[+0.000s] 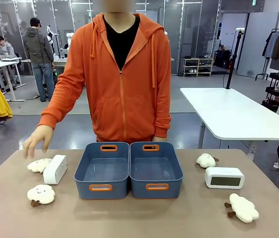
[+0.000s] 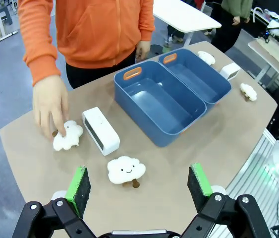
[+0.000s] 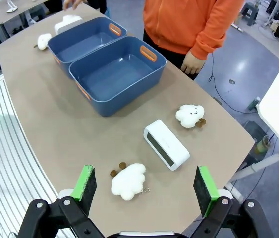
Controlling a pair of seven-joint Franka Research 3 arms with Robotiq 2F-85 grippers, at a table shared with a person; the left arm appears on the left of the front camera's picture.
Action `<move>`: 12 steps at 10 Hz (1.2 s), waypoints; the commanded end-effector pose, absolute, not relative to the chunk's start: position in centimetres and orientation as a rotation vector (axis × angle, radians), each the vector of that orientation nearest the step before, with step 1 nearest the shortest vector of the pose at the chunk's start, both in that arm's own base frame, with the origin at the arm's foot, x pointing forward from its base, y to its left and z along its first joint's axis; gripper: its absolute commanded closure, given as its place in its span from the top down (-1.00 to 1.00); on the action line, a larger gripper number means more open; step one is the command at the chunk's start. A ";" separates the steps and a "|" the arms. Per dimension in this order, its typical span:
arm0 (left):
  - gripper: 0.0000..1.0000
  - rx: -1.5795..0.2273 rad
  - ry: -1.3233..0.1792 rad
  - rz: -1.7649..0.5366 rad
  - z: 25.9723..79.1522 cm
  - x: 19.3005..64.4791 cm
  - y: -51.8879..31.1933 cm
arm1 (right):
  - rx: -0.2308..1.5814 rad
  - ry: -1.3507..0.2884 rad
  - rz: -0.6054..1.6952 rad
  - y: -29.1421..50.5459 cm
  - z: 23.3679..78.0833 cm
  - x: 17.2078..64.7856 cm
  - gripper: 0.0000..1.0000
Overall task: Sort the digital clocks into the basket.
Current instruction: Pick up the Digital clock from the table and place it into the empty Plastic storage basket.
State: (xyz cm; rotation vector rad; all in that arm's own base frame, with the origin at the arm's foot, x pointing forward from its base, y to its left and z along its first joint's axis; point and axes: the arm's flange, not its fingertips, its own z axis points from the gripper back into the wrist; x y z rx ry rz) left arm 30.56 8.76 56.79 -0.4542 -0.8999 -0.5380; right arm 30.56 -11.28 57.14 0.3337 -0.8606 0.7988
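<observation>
left hand (image 2: 139, 188) and right hand (image 3: 145, 189) gape empty. hazard: person's hand (image 2: 50, 105) on plush toy (image 2: 68, 136) just beside left clock (image 2: 100, 131); collision or wrong pick possible.

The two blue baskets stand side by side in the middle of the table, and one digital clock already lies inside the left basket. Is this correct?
Not quite. The left basket and the right basket do stand side by side, but both are empty. The front view shows it: one digital clock lies on the table left of them, the other clock right of them.
</observation>
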 end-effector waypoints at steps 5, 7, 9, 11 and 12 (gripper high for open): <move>1.00 -0.442 -0.890 -0.560 56.8 30.4 8.8 | 0.341 -0.866 0.819 -11.3 57.1 30.5 1.00; 1.00 -0.442 -0.890 -0.560 56.8 30.4 8.8 | 0.341 -0.866 0.819 -11.3 57.1 30.5 1.00; 1.00 -0.442 -0.890 -0.560 56.8 30.4 8.8 | 0.341 -0.866 0.819 -11.3 57.1 30.5 1.00; 1.00 -0.442 -0.890 -0.560 56.8 30.4 8.8 | 0.341 -0.866 0.819 -11.3 57.1 30.5 1.00; 1.00 -0.442 -0.890 -0.560 56.8 30.4 8.8 | 0.341 -0.866 0.819 -11.3 57.1 30.5 1.00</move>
